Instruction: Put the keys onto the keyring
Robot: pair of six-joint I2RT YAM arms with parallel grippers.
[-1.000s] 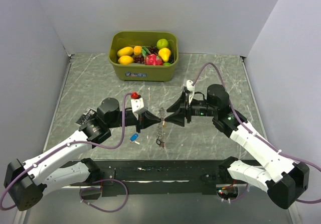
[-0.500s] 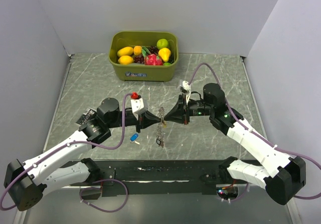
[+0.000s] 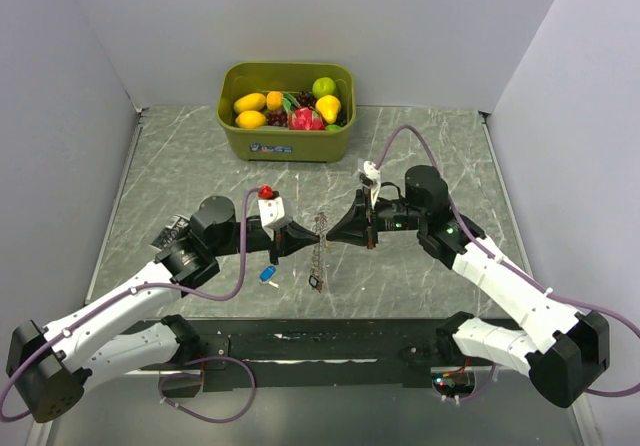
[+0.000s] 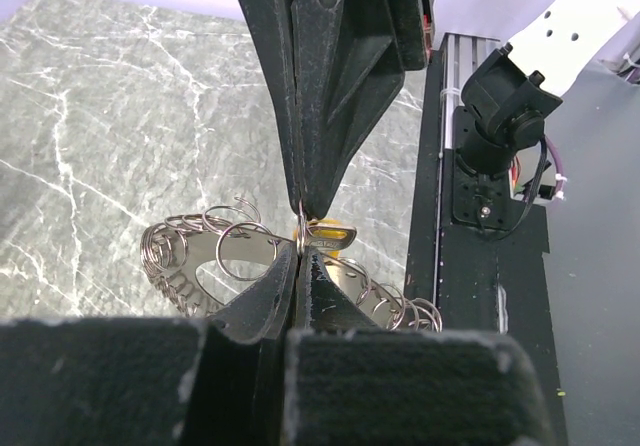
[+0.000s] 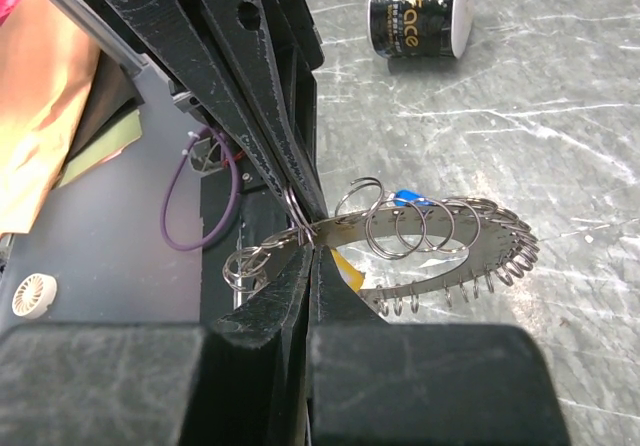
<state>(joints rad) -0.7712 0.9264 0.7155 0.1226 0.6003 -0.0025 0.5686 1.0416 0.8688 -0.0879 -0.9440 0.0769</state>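
The left hand (image 3: 306,236) and right hand (image 3: 330,234) both clench the keyring (image 3: 319,254), strung far-to-near between them; blue key (image 3: 267,274) lies nearer the left.

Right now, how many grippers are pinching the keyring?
2. The left gripper pinches the keyring from the left, the right gripper from the right, tips nearly meeting.

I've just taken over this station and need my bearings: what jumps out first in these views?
The left gripper and the right gripper meet tip to tip over the middle of the table, both shut on the keyring, whose silvery loops dangle between them. A blue key lies loose near the left gripper, and a green bin of bright toy fruit sits at the far edge.
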